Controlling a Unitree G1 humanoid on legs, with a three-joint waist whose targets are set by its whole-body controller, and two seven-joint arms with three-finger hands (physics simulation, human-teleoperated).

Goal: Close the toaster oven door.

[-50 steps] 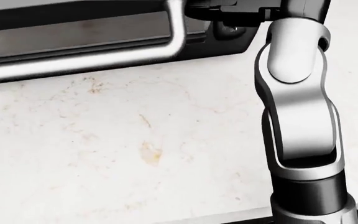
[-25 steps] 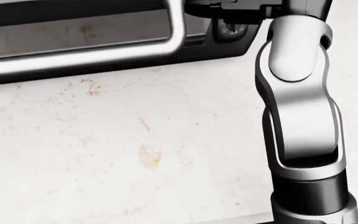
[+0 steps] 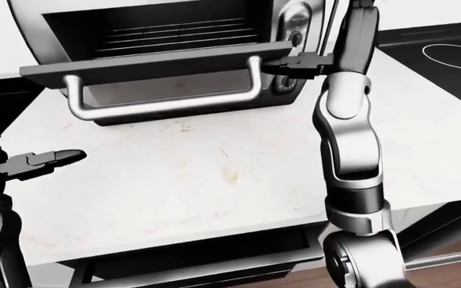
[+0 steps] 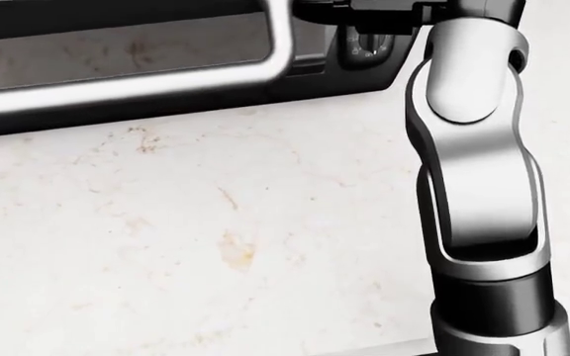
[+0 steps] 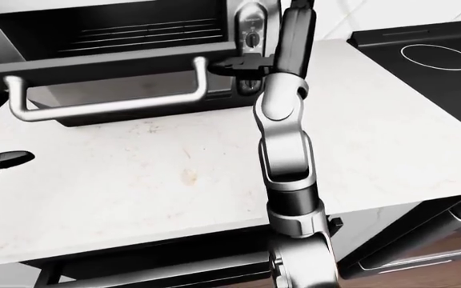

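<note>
The toaster oven (image 3: pixel 298 24) stands at the top of the left-eye view on a pale stone counter (image 3: pixel 214 180). Its dark door (image 3: pixel 150 65) hangs open, close to level, with a silver bar handle (image 3: pixel 159 108) along its near edge. My right hand (image 3: pixel 285 65) reaches up to the door's right corner, and its dark fingers touch the door's edge without closing round it. The head view shows the handle (image 4: pixel 117 93) and my right forearm (image 4: pixel 478 170). My left hand (image 3: pixel 50 159) hovers open and empty over the counter's left edge, well below the door.
A black cooktop (image 3: pixel 447 54) lies to the right of the oven. The counter's near edge runs along the bottom of the left-eye view, with a dark drawer front (image 3: pixel 198 258) below it. A dark gap borders the counter at the far left.
In the head view the handle's left end has risen a little and my right hand has moved up, uncovering the oven's knob. The left hand does not show in the earlier frames.
</note>
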